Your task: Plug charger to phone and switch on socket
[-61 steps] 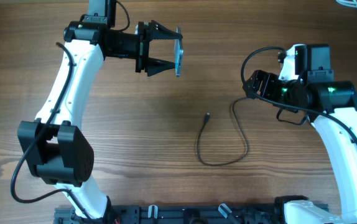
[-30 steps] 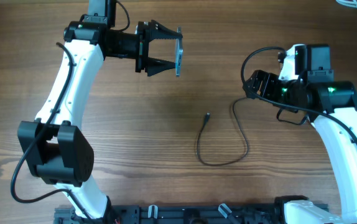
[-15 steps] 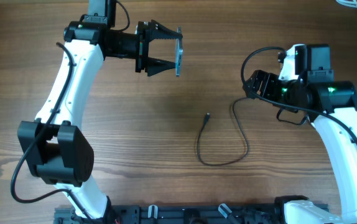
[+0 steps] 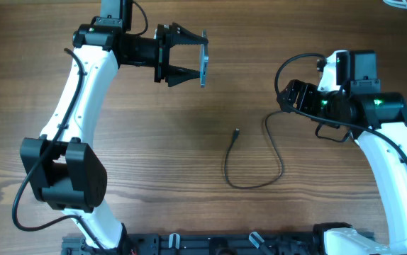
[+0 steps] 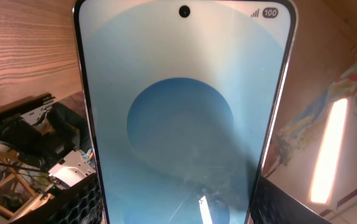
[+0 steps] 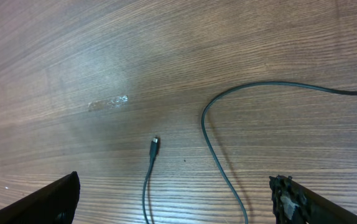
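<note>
Phone (image 4: 203, 59) sits clamped in the left jaws, while right jaws gape empty over the charger (image 4: 225, 168).

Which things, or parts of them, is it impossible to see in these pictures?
1. The socket: in no view.
2. The phone: the left wrist view cuts off its lower end, so the port shows only overhead; overhead shows it only edge-on.
3. The charger: its far end leaves the right wrist view's edge and, overhead, disappears at the right arm.
</note>
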`<state>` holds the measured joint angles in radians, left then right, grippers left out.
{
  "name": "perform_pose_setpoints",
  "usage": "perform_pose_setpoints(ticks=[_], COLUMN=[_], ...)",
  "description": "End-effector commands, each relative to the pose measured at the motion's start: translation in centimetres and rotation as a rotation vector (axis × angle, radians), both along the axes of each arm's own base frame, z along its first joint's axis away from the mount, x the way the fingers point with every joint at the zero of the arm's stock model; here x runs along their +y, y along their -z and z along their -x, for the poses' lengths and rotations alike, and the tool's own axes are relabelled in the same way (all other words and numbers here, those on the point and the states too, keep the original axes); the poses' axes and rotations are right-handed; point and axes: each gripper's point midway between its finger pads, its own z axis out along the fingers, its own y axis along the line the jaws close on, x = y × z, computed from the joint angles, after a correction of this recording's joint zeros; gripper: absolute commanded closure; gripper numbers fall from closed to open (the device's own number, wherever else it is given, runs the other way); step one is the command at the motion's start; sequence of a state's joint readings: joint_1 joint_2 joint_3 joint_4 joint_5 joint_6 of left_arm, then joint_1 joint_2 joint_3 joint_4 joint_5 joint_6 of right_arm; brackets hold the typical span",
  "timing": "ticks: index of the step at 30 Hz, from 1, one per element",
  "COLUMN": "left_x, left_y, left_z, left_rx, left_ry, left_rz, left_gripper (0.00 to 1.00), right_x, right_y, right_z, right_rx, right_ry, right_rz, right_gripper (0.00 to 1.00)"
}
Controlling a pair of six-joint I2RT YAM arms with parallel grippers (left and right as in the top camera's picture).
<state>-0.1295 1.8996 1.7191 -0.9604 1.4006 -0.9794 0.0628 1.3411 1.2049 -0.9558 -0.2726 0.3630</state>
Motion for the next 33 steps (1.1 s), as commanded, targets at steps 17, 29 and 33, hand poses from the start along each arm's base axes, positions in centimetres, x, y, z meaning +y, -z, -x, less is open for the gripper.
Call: perform_pose_setpoints(ticks=[17, 29, 33], left_x=[0.25, 0.25, 0.25], left_y=[-2.04, -2.04, -2.04], left_z=[0.70, 0.71, 0.71], left_rx=[-0.012, -0.012, -0.012], left_ry=[0.024, 0.024, 0.024], left_rz=[0.071, 0.072, 0.072], left_gripper=[0.27, 0.28, 0.28], right_x=[0.28, 0.28, 0.28], right_y=[0.32, 0.31, 0.29], right_z=[-0.04, -0.06, -0.08], right_rx=[0.012, 0.011, 0.010], right_ry=[-0.002, -0.003, -0.002], right_rz=[-0.014, -0.014, -0.014], right_gripper=[0.00, 0.00, 0.00])
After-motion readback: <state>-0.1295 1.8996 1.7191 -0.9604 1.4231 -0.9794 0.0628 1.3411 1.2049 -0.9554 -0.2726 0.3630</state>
